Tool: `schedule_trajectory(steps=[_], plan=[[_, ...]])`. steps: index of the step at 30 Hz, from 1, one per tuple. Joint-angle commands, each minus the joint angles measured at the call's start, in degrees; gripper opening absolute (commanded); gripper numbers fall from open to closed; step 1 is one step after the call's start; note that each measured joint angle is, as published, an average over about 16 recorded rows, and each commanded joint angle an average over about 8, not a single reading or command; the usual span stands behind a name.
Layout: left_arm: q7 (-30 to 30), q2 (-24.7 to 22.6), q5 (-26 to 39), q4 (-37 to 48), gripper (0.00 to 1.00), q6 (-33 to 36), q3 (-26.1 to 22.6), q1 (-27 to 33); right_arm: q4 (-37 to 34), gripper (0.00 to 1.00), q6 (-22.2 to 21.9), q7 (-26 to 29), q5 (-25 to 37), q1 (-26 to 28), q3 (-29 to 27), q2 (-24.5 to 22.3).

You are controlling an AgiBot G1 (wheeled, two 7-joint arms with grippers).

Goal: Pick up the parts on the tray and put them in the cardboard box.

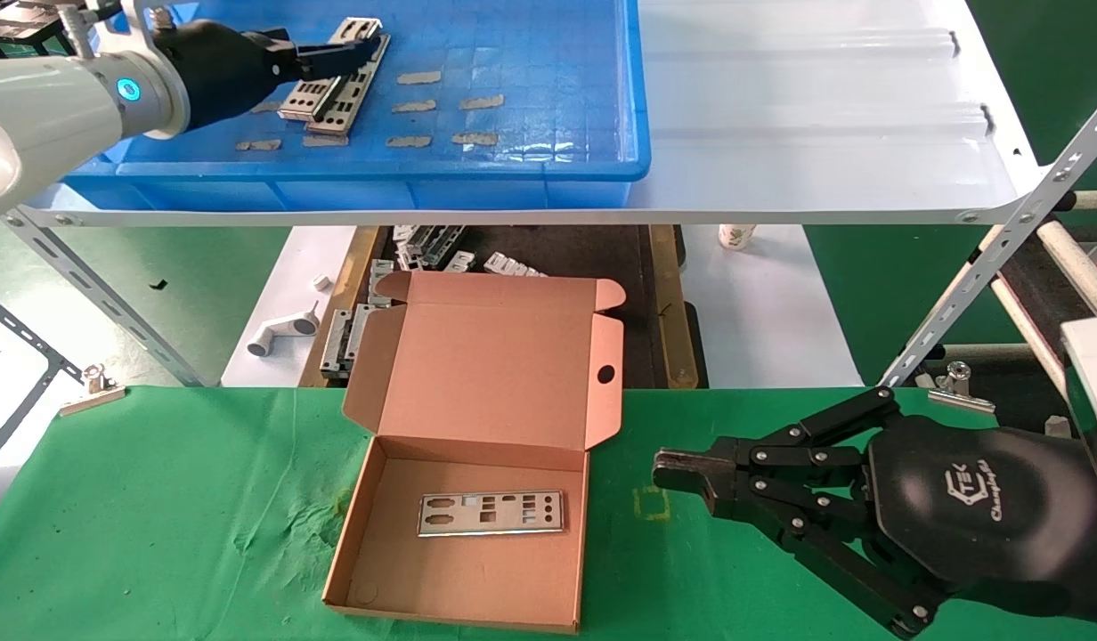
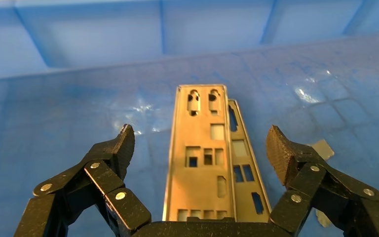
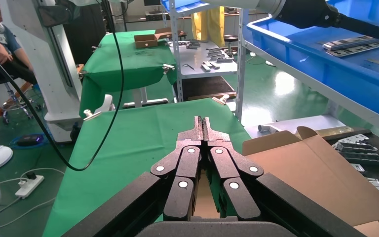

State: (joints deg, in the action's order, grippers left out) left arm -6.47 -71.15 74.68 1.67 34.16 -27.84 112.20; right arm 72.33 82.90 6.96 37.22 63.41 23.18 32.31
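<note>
Several silver plates (image 1: 335, 85) lie stacked at the left of the blue tray (image 1: 548, 151). My left gripper (image 1: 353, 52) hovers over them, open, its fingers on either side of the top plate (image 2: 200, 158) without touching it. A second plate (image 2: 249, 173) shows just under the top one. The cardboard box (image 1: 477, 534) stands open on the green table, with one plate (image 1: 491, 514) lying flat in it. My right gripper (image 1: 682, 472) is shut and empty, parked over the green cloth to the right of the box; it also shows in the right wrist view (image 3: 203, 123).
The tray sits on a white sheet-metal shelf (image 1: 824, 116) with tan tape patches (image 1: 419, 78) on its floor. Under the shelf lie grey brackets (image 1: 428, 245) and a white pipe fitting (image 1: 281, 334). A slanted metal strut (image 1: 985, 267) runs at the right.
</note>
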Motion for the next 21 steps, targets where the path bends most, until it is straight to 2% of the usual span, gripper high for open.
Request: schedule_trajectory(steps=[1,21], plan=[[-0.4,0.0,0.2,0.0,0.00,0.2,-0.1,-0.1,0.0,0.00,0.0,0.0,0.0,0.0,0.0,0.0],[-2.2,0.1,1.4,-0.9,0.00,-0.2,-0.9,-0.4,0.0,0.00,0.0,0.0,0.0,0.0,0.0,0.0]])
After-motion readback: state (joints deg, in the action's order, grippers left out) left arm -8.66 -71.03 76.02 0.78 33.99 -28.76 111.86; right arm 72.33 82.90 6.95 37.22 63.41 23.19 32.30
